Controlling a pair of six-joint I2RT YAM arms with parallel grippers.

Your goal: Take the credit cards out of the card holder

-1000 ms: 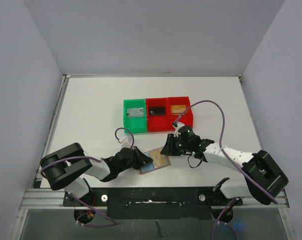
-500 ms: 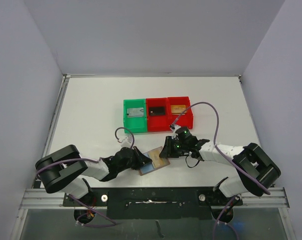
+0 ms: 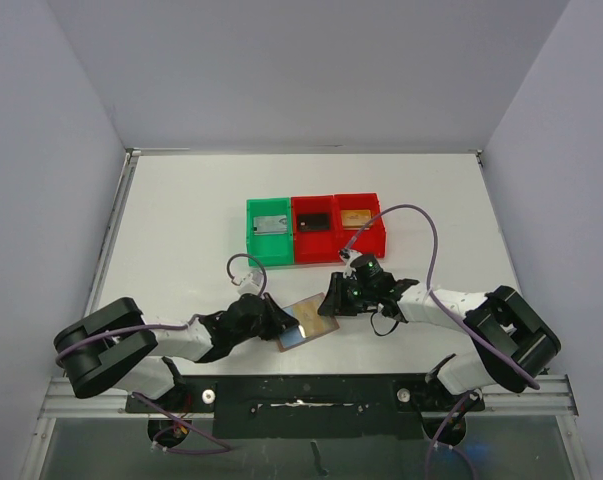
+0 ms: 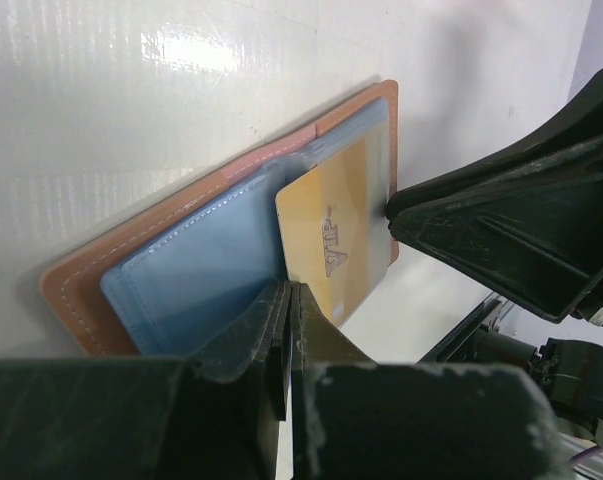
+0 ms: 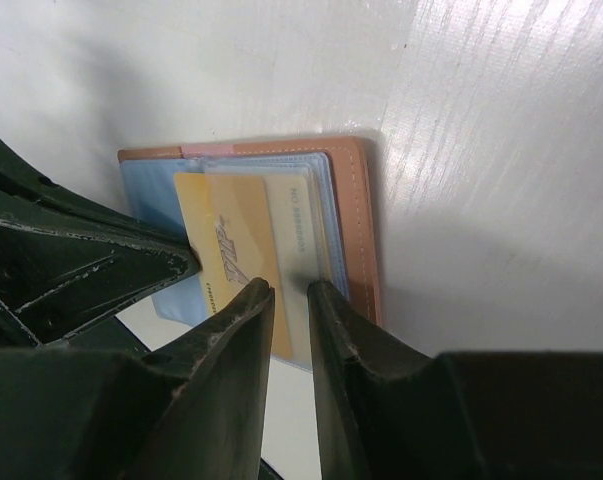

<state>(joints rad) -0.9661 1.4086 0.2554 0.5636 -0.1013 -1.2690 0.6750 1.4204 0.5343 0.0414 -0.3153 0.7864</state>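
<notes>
Card holder, a flat brown leather-like folding wallet with light-blue lining (image 3: 309, 322), lies open on the white table (image 3: 181, 230) near its front edge, between both grippers. The left gripper (image 3: 277, 318), fully closed, presses on the lining. Over the past second the right gripper (image 3: 333, 300) has moved in onto the protruding gold plastic card (image 4: 336, 235). Its jaws are a slit apart, and I cannot tell if they grip. Extraction looks imminent. Beyond stand green and red plastic bins (image 3: 316, 228).

Both end effectors at card holder (image 3: 304, 326).
</notes>
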